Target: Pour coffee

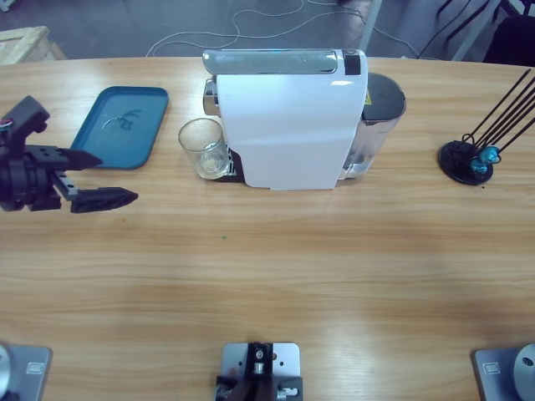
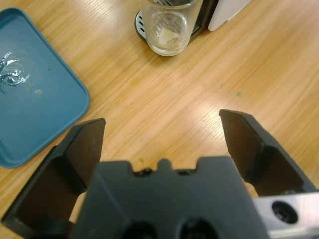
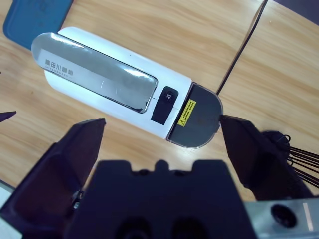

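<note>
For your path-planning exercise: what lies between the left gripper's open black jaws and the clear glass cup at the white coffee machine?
Only bare wooden table lies between the left gripper and the clear glass cup, as the left wrist view shows; the blue plastic tray sits off to the side.

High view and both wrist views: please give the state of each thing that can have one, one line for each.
Glass: upright on the machine's drip plate, no dark coffee visible in it.
Coffee machine: upright, lever on top lying flat.
Blue tray: flat on the table, only a small scrap on it.
Capsule stand: upright, two blue capsules at its base.
Left gripper: open, holding nothing.
Right gripper: open, back from the machine.
</note>
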You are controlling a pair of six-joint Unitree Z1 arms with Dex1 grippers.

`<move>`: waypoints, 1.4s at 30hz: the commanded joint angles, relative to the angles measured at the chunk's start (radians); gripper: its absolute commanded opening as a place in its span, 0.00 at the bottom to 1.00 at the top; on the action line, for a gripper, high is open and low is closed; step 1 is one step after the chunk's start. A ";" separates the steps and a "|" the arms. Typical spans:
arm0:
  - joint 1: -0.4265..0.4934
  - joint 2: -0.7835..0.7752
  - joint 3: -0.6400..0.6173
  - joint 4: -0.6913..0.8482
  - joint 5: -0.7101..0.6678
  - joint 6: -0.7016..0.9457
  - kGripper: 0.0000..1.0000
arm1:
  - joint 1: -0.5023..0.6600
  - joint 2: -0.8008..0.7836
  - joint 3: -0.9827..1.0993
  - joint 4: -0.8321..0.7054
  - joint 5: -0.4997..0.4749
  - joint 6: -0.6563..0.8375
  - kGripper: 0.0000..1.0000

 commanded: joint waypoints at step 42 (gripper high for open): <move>-0.024 0.038 0.011 -0.022 0.001 0.007 0.99 | 0.027 0.010 -0.037 0.008 0.009 0.023 1.00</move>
